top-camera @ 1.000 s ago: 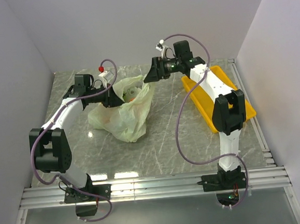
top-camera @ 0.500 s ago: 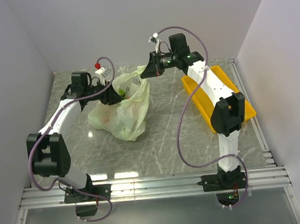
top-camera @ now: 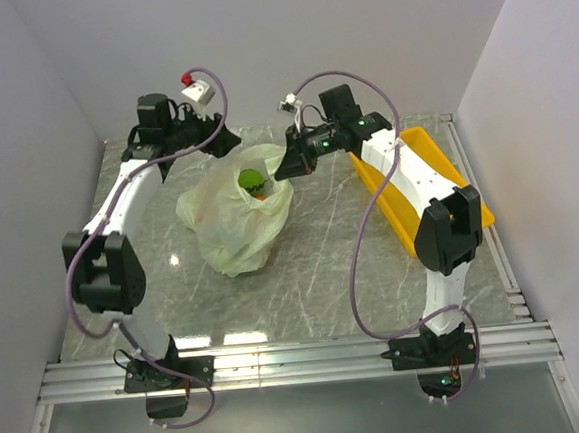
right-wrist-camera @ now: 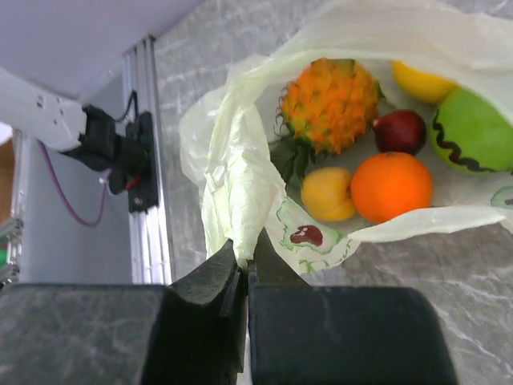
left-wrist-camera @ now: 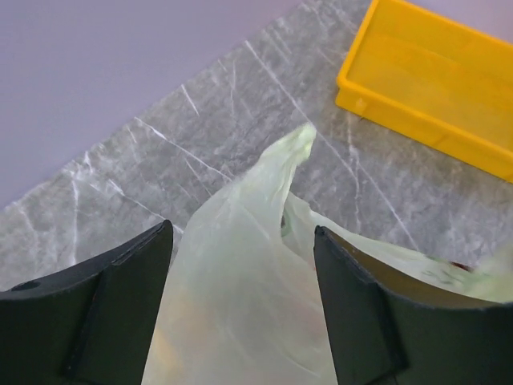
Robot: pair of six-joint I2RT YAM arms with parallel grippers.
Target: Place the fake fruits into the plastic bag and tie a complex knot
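The pale-green plastic bag [top-camera: 228, 221] lies open at the table's middle left, a green apple [top-camera: 252, 181] showing in its mouth. My right gripper [top-camera: 288, 166] is shut on the bag's rim [right-wrist-camera: 240, 184]. Inside the bag the right wrist view shows the fake fruits: a pineapple-like piece [right-wrist-camera: 329, 104], orange ball [right-wrist-camera: 391, 186], dark plum [right-wrist-camera: 399, 131], green apple [right-wrist-camera: 473, 128], lemon [right-wrist-camera: 421, 80] and a small yellow piece [right-wrist-camera: 329, 192]. My left gripper [top-camera: 215, 140] hangs open above the bag's far left side; in its wrist view the bag [left-wrist-camera: 240, 313] lies below the spread fingers [left-wrist-camera: 136, 273]. No knot shows.
A yellow rectangular tray [top-camera: 426, 146] stands at the right under my right arm, also seen as the yellow tray [left-wrist-camera: 433, 80]. White walls close the back and sides. An aluminium rail [top-camera: 301, 356] runs along the near edge.
My left gripper opened, let go of the bag and drew up and back. My right gripper, already at the bag's right rim, shut on it. The bag's mouth spread wider.
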